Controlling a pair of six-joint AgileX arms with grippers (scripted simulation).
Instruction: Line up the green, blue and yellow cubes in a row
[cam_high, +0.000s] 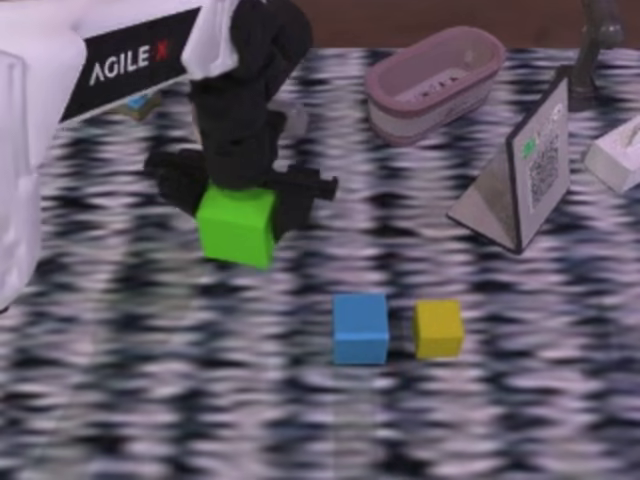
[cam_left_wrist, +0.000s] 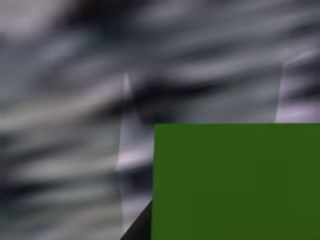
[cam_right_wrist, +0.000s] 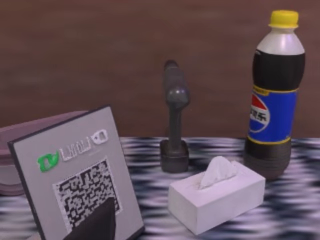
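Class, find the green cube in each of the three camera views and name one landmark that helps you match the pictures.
Top view: green cube sits left of centre, under the left gripper.
Left wrist view: green cube fills the lower right corner.
Right wrist view: not in it.
Shared landmark: the black-and-white patterned tablecloth appears in all three views; the QR-code sign links the top and right wrist views.

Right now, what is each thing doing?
Large lime green cube: held by the left gripper, left of the other cubes.
Medium sky blue cube: on the table, beside the yellow one.
Small mustard yellow cube: on the table.
Cola bottle: upright, capped.
White tissue box: tissue sticking out.
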